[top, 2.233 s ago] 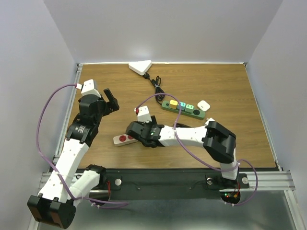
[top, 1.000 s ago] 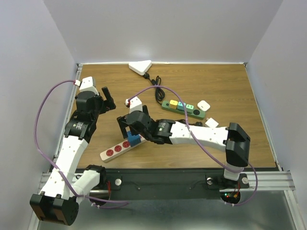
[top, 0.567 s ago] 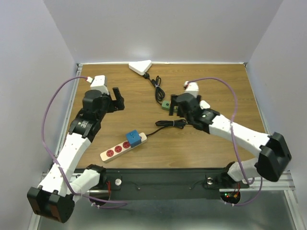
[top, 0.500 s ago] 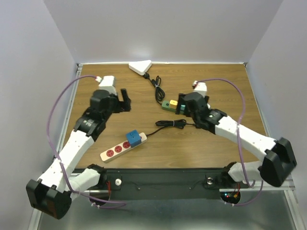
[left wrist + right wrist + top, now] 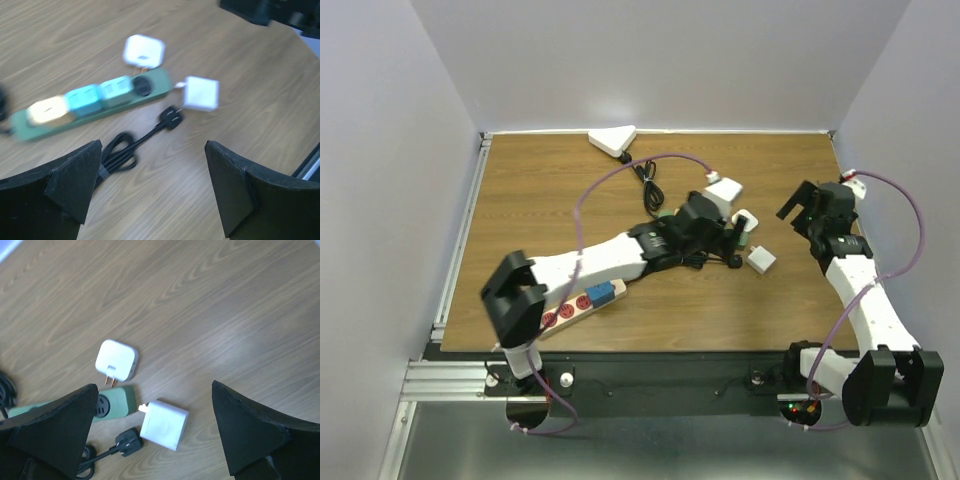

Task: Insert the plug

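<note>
A green power strip (image 5: 90,102) holds a yellow and two teal plugs, with one free round socket (image 5: 142,85) at its end. A black plug (image 5: 171,118) on a coiled black cable (image 5: 120,152) lies just in front of it. My left gripper (image 5: 728,240) hovers open and empty above them; its fingertips (image 5: 75,180) frame the black plug's cable. My right gripper (image 5: 798,205) is open and empty, high at the right. It looks down on the strip's end (image 5: 112,402) and the black plug (image 5: 128,441).
Two white adapters lie by the strip: a flat one (image 5: 116,359) and a square one (image 5: 164,424). A white strip (image 5: 570,305) with a blue plug (image 5: 605,292) lies front left. A white triangular block (image 5: 612,141) sits at the back edge.
My left arm has swung from the left side across to the middle, over the green strip. My right arm has pulled back from the middle to the right edge.
</note>
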{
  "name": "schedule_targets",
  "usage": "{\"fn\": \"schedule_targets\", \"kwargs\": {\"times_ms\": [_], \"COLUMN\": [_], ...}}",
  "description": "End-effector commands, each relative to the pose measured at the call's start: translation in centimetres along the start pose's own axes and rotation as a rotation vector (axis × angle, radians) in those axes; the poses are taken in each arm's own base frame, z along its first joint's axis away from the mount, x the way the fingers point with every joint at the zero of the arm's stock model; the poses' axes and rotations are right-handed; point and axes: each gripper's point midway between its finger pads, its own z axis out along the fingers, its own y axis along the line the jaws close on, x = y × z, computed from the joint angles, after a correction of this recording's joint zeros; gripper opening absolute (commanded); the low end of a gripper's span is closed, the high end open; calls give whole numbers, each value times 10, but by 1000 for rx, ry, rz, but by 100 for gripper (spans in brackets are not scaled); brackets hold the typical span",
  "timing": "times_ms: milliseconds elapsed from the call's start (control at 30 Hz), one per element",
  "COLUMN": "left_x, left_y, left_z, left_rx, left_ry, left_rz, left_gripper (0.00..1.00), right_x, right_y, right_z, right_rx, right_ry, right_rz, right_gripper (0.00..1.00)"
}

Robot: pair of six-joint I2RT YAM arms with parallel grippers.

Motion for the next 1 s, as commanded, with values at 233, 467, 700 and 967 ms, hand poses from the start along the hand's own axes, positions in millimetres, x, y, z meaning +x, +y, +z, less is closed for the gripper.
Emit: {"fn": "schedule_targets", "kwargs": {"times_ms": [233, 467, 700, 967], "left_x": [1, 40, 58, 72], "left_y": [-108, -107, -109, -103], "left_z": [78, 118, 146, 165], "left_rx": [227, 209, 210, 211], "left_ry": [-29, 5, 23, 45], "left_rz": [120, 172, 199, 172], "left_gripper": [96, 96, 96, 96], "right_x": [-51, -69, -75, -78], "right_y": [-26, -35, -25, -20], "right_z": [-21, -38, -47, -55], "right_rx": [-142, -179, -233, -258], "right_ry": [-78, -129, -137, -148], "right_rz": [171, 207, 208, 205], "right_gripper": [100, 100, 100, 100]}}
